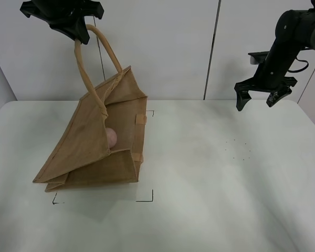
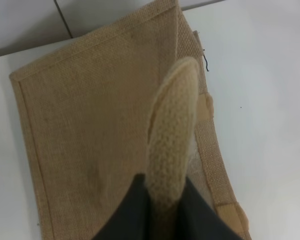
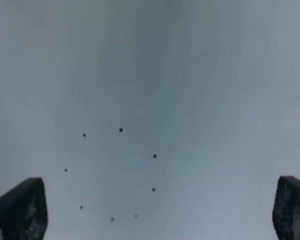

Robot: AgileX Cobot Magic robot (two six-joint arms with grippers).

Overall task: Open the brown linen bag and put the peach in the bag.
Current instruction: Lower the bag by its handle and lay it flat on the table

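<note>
Left pincer (image 1: 79, 32): clenched on one rolled handle (image 1: 86, 73) of the brown linen bag (image 1: 89, 142), dark fingers (image 2: 132, 215) pressed to either side of the loop. It is raised high, holding the upper panel up so the mouth gapes. Bag position: directly below this pincer, lower side resting on the worktop (image 1: 210, 199). Contents: peach (image 1: 111, 137), below the left pincer, inside the gaping mouth, partly hidden by the front panel. Step in hand, by judgement: the fruit appears lodged, so the handle wants lowering slowly and straight down, released only once slack, lest the bag tip and the peach roll out. Right pincer (image 1: 256, 101): spread wide, empty, touching nothing, hovering above the worktop, well apart from bag and peach.
</note>
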